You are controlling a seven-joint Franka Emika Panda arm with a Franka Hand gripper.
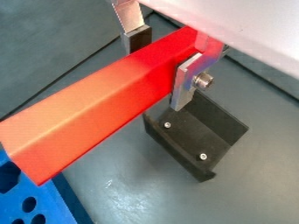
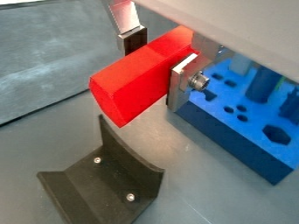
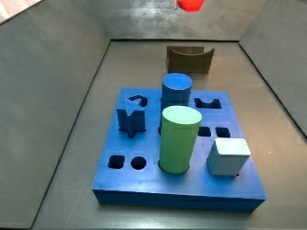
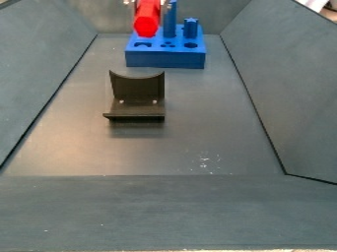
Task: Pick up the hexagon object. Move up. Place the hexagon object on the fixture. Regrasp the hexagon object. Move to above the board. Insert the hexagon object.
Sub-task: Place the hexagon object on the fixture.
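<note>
Here, taking the fixture (image 4: 134,94) as landmark: the board (image 3: 180,180), the big blue slab, lies on the floor beyond it in a side view, carrying a green cylinder (image 3: 180,139), a blue cylinder (image 3: 177,90) and a white block (image 3: 228,156); the fixture itself (dark, with a curved notch in its top) stands bare on the grey floor, nothing resting in it; above it, well clear of the notch, hangs the hexagon object (image 1: 100,109), bright red and lying level; my gripper (image 1: 163,57) is clamped across it, one silver finger (image 1: 190,80) pressed flat on each side in both wrist views.
</note>
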